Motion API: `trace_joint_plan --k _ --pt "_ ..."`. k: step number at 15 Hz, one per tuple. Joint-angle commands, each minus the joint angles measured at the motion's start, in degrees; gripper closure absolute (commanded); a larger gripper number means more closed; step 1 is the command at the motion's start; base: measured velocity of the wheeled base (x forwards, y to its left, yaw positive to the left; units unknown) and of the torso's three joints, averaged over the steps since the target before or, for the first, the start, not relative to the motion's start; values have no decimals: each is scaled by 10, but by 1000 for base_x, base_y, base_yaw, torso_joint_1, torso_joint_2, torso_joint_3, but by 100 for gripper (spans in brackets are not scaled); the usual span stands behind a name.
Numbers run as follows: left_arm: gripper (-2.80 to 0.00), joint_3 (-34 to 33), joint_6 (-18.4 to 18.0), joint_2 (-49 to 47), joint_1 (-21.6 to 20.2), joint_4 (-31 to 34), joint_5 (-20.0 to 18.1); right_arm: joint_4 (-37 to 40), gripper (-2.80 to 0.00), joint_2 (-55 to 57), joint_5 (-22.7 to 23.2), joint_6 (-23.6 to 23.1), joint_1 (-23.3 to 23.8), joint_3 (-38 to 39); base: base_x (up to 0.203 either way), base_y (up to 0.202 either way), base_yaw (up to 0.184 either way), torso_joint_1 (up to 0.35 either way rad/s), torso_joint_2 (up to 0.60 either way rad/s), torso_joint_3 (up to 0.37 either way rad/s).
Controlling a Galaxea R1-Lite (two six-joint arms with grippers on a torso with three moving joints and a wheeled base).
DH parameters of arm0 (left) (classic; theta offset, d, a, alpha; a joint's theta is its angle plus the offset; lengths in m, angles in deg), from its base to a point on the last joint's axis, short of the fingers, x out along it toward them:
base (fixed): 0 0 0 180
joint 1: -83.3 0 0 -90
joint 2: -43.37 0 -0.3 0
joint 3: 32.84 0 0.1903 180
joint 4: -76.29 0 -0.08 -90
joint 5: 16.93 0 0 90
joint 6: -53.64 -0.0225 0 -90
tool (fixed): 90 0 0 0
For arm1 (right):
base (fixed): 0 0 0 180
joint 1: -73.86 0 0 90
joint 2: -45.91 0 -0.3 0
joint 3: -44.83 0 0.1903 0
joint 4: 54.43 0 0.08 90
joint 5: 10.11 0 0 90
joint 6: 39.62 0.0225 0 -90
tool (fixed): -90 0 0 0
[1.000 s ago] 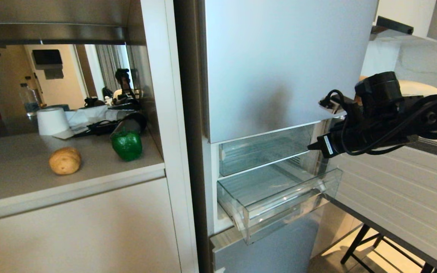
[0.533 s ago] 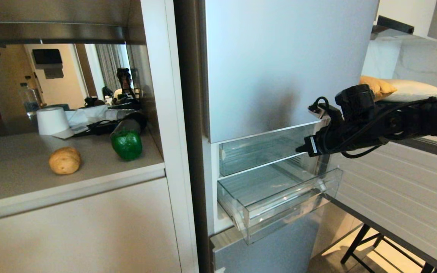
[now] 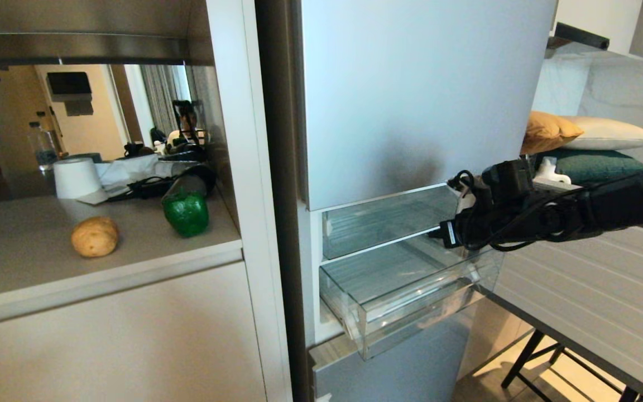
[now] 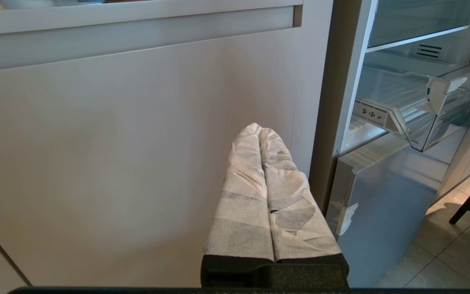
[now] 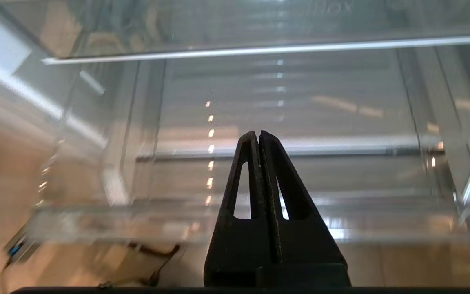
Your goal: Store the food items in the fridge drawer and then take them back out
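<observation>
Head view: potato (image 3: 95, 237) and green bell pepper (image 3: 186, 213) side by side on the gray counter (image 3: 20, 262), a little apart, potato nearer the counter's front edge. White paper roll (image 3: 77, 178) farther back on the same counter. To the right of the counter, past a white cabinet wall, the fridge (image 3: 411, 95). Low in the fridge, the clear fridge drawer (image 3: 411, 301) pulled out and with nothing inside. Just above it, a second clear drawer (image 3: 388, 220) pushed in. Black right arm reaching in from the right, with the right gripper (image 3: 438, 231) just above the pulled-out drawer's right back part, not touching any food. Orange pillow (image 3: 547, 131) and white pillow (image 3: 612, 134) behind the arm.

Right wrist view: black fingers (image 5: 251, 163) of the right gripper pressed tight together, holding nothing, with the ribbed drawer bottom beyond them.

Left wrist view: left gripper (image 4: 260, 131), wrapped in white cloth, pressed together too, holding nothing, parked low in front of the white cabinet door (image 4: 116, 155), well away from the food.
</observation>
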Motion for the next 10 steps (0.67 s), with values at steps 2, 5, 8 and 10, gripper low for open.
trace_joint_plan --k 2,5,8,10 --pt "0 -6 0 1 0 0 0 -25 0 23 5 0 20 21 0 0 0 0 0 0" --pt "0 -6 0 1 0 0 0 -40 0 40 34 -1 56 20 0 0 0 0 0 0" --pt "0 -6 0 0 0 0 0 -42 0 74 58 -4 82 4 0 0 0 0 0 0" --pt "0 -6 0 0 0 0 0 -42 0 94 75 -5 90 -10 0 0 0 0 0 0"
